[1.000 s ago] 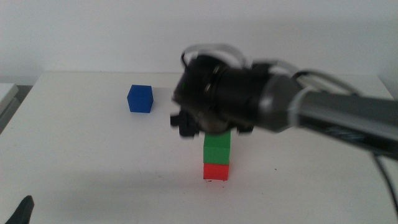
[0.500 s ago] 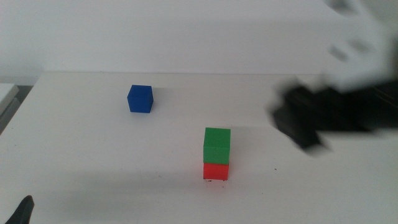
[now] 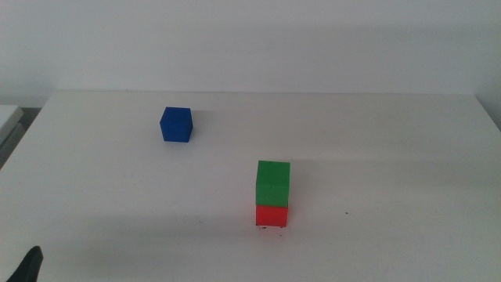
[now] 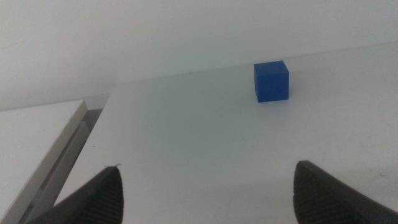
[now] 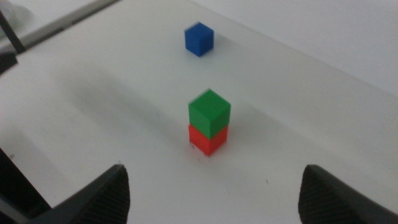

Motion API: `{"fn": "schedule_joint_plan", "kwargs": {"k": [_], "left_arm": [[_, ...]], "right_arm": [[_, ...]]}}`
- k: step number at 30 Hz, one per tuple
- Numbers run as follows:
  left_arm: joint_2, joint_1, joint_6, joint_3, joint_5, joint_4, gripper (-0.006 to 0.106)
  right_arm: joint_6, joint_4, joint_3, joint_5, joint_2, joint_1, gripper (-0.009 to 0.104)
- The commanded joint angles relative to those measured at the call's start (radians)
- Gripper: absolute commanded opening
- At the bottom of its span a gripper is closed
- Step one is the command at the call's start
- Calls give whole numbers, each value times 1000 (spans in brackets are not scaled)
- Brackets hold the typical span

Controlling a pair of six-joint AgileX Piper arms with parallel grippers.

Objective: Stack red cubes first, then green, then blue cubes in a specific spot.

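Note:
The green cube (image 3: 272,182) sits squarely on the red cube (image 3: 272,215) at the table's front middle, with faint dark marks of the spot just showing at the red cube's base. The blue cube (image 3: 176,124) stands alone at the back left. The right wrist view shows the green cube (image 5: 209,112), the red cube (image 5: 207,140) and the blue cube (image 5: 199,38). My right gripper (image 5: 214,169) is open and empty, well back from the stack and out of the middle view. My left gripper (image 4: 206,167) is open and empty, facing the blue cube (image 4: 272,81) from a distance; only its tip (image 3: 30,266) shows at the bottom left.
The white table (image 3: 391,141) ends at a far edge against a white wall. A lower white ledge (image 4: 37,137) lies beyond the table's left edge. A small dark speck (image 3: 345,212) lies right of the stack.
The right arm, which was over the stack, has pulled away to the right and left the middle view. The green cube stays on the red cube. The left gripper has not moved.

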Motion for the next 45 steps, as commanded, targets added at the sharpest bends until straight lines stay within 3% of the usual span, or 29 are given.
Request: {"fn": "schedule_joint_plan", "kwargs": {"k": [1, 18, 22, 29, 36, 39, 45], "left_arm": [[-2, 2, 1, 0, -14, 0, 94], [-2, 0, 1, 0, 2, 7, 94], [288, -4, 1, -287, 191, -21, 94], [799, -4, 8, -897, 456, 23, 94], [1181, -12, -116, -1192, 664, -16, 94], [1323, -52, -126, -1287, 646, -14, 94], [1596, -157, -261, -1560, 800, 142, 94]], "right_arm": [[-16, -2, 4, -42, -3, 5, 85], [1, -3, 4, -111, -3, 5, 85], [1, -3, 4, -111, -3, 5, 85], [1, -3, 4, -111, -3, 5, 85], [1, -3, 4, -111, -3, 5, 85], [1, -3, 4, -111, -3, 5, 85], [1, -3, 4, -111, -3, 5, 85]]}}
